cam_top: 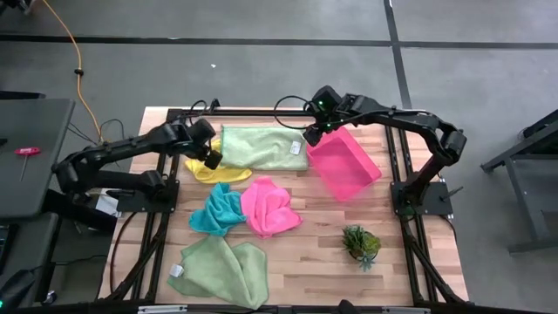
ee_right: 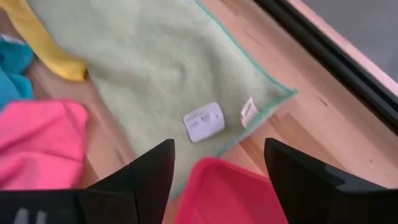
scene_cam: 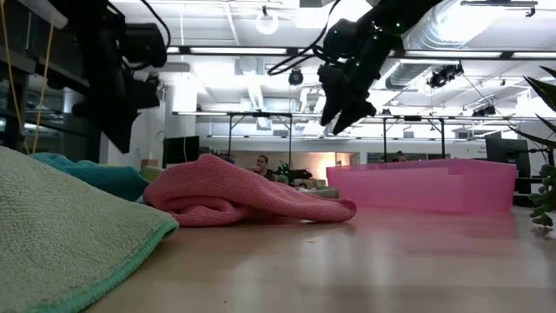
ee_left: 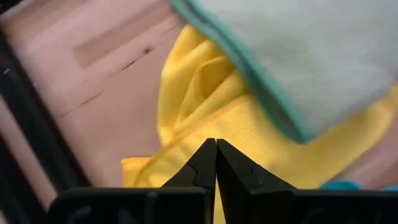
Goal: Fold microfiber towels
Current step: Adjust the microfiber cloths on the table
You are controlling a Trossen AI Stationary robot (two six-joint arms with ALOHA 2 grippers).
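On the wooden slatted table (cam_top: 323,244) you have five soft microfiber towels. A pale green fuzzy towel (cam_top: 261,146) lies spread flat at the far side, between the two arms, with two small white labels (ee_right: 204,121) near one corner. Its near-left edge overlaps a crumpled yellow fuzzy towel (cam_top: 214,172). Nearer the middle of the table, a bunched teal towel (cam_top: 216,212) and a bunched hot pink towel (cam_top: 270,208) lie side by side, touching. A second pale green towel (cam_top: 222,270), loosely rumpled, lies at the near edge. Locate the left gripper (cam_top: 212,160) above the yellow towel, just beside the edge of the flat green towel; its fingers (ee_left: 202,165) are pressed fully together and hold nothing. Locate the right gripper (cam_top: 312,136) above the right-hand edge of the flat green towel, at the corner of the rigid pink rectangular plastic tray (cam_top: 344,163); its fingers (ee_right: 146,168) stand wide apart with nothing between them, and in the low view it hangs clear above the table. The tray sits at an angle, just right of the flat green towel. A small spiky green plant (cam_top: 360,243) stands near the right front corner, well apart from the towels.
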